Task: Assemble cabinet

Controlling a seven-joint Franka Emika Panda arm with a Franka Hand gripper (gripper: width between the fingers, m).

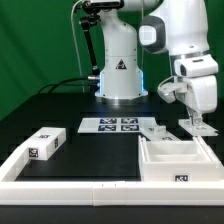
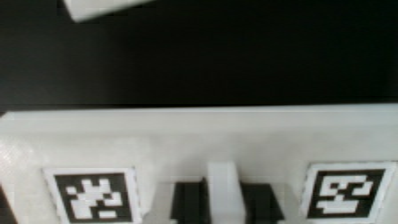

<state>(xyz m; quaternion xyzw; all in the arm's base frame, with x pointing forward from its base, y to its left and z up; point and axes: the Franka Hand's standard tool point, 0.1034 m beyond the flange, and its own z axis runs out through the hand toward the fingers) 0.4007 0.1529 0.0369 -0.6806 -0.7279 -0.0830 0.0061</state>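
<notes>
My gripper [image 1: 196, 116] hangs low at the exterior view's right, just behind the open white box [image 1: 150, 158] of the cabinet. It is shut on a thin white cabinet panel [image 1: 198, 127] that is held just above the table. In the wrist view my gripper [image 2: 222, 202] has its dark fingers [image 2: 183, 203] pressed on both sides of a narrow white strip [image 2: 222, 180]. Beyond it lies a broad white part [image 2: 196, 135] with two tags. I cannot tell whether strip and broad part are one piece. A small flat panel [image 1: 155, 130] lies beside the box.
A white tagged block [image 1: 45, 143] lies at the exterior view's left. The marker board [image 1: 110, 125] lies in front of the robot base [image 1: 120, 75]. A long white border rail [image 1: 60, 172] runs along the front. A white corner [image 2: 107, 8] shows across the black table.
</notes>
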